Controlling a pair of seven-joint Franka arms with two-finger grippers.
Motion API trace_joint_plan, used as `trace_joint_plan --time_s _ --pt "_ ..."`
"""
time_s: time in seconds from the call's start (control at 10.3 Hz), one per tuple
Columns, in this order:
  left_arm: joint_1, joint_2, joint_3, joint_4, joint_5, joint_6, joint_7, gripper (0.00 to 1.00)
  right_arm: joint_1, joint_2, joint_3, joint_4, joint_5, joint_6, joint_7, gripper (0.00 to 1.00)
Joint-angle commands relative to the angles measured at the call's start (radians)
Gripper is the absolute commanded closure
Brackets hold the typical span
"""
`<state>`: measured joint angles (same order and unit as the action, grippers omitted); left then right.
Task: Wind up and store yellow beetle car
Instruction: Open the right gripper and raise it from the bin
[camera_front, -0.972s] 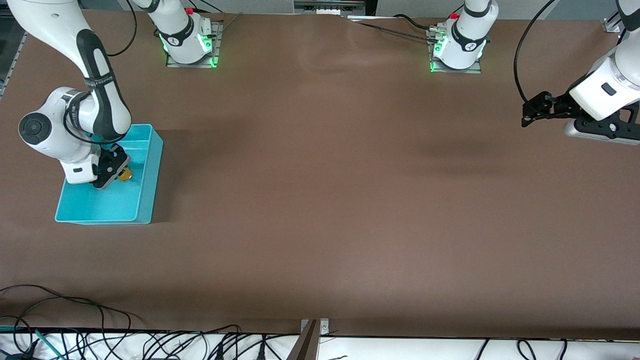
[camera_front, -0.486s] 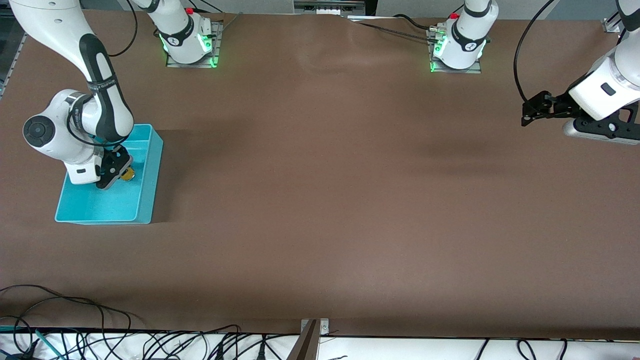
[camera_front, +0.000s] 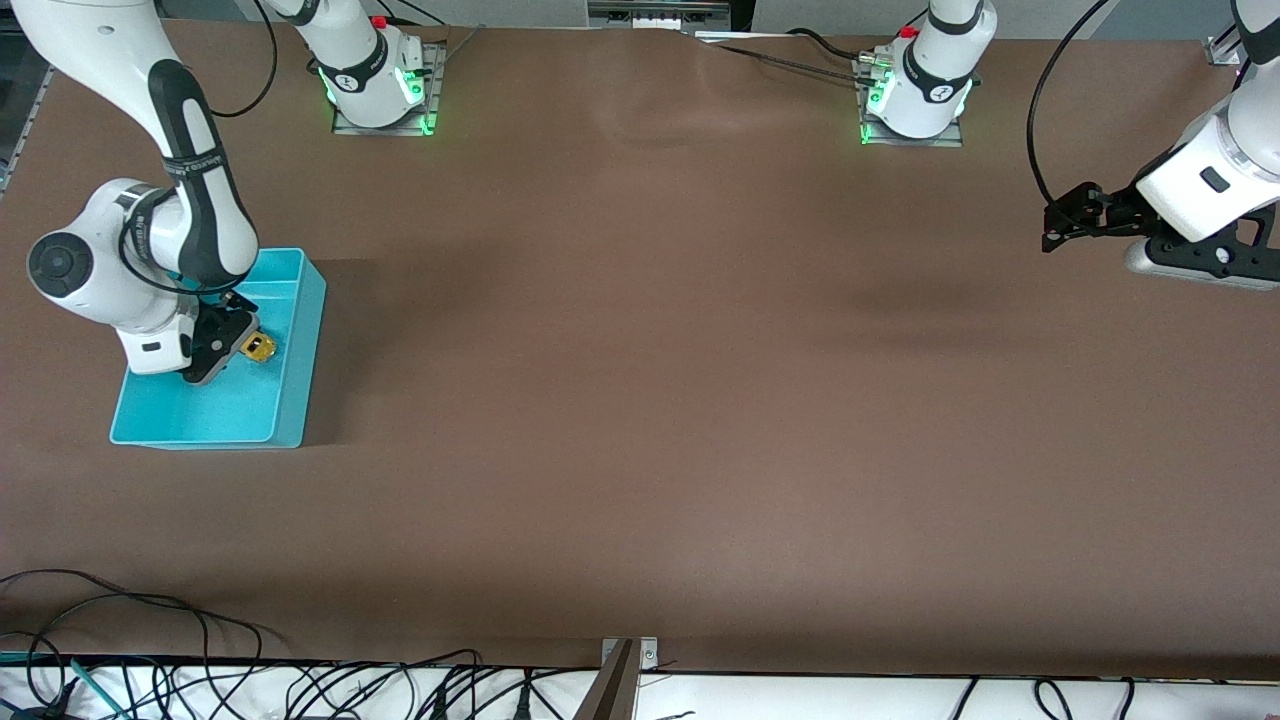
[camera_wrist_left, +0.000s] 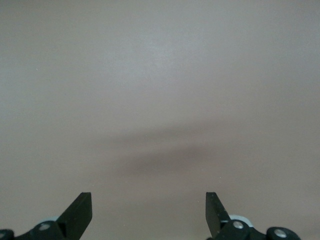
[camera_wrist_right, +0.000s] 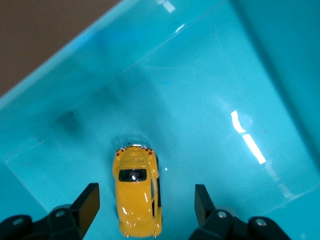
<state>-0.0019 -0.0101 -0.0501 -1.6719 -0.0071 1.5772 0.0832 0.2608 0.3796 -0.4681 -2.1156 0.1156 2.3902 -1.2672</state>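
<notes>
Right gripper (camera_wrist_right: 145, 205), fingers parted around the yellow beetle car (camera_wrist_right: 136, 189) low in the turquoise bin (camera_front: 300, 330), probably risks nudging it when lifting; left gripper (camera_wrist_left: 148, 212) waits wide open.

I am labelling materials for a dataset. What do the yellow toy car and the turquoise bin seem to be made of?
The yellow beetle car: probably painted die-cast metal or hard plastic, with a glossy finish that shows small highlights. The turquoise bin: most likely smooth moulded plastic, with bright glare streaks on its floor.
</notes>
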Motion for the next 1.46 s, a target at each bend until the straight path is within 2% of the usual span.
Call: trace_joint_plan --time_s 0.0,0.29,0.49,0.78,0.87,0.97,1.36 --pt "0.002 0.015 -0.005 0.031 0.01 -0.014 -0.011 0.0 -0.005 -0.041 -0.018 0.159 0.023 -0.266 0.094 0.15" --pt "0.003 0.015 -0.005 0.031 0.01 -0.014 -0.01 0.0 -0.003 -0.053 -0.032 0.374 0.021 -0.565 0.321 0.17" --pt "0.003 0.013 -0.004 0.031 0.01 -0.017 -0.007 0.0 0.003 -0.093 -0.027 0.439 0.016 -0.646 0.516 0.17" --pt "0.005 0.012 -0.002 0.032 0.009 -0.02 -0.006 0.0 0.02 -0.099 -0.02 0.561 0.012 -0.761 0.806 0.14" --pt "0.005 0.012 -0.004 0.032 0.009 -0.02 -0.01 0.0 0.029 -0.109 -0.021 0.588 0.012 -0.77 0.871 0.1" --pt "0.005 0.012 -0.004 0.032 0.009 -0.02 -0.01 0.0 0.029 -0.135 -0.02 0.592 0.021 -0.749 0.918 0.0" --pt "0.005 0.012 -0.004 0.032 0.009 -0.019 -0.008 0.0 0.057 -0.188 -0.02 0.594 0.003 -0.712 0.973 0.0"
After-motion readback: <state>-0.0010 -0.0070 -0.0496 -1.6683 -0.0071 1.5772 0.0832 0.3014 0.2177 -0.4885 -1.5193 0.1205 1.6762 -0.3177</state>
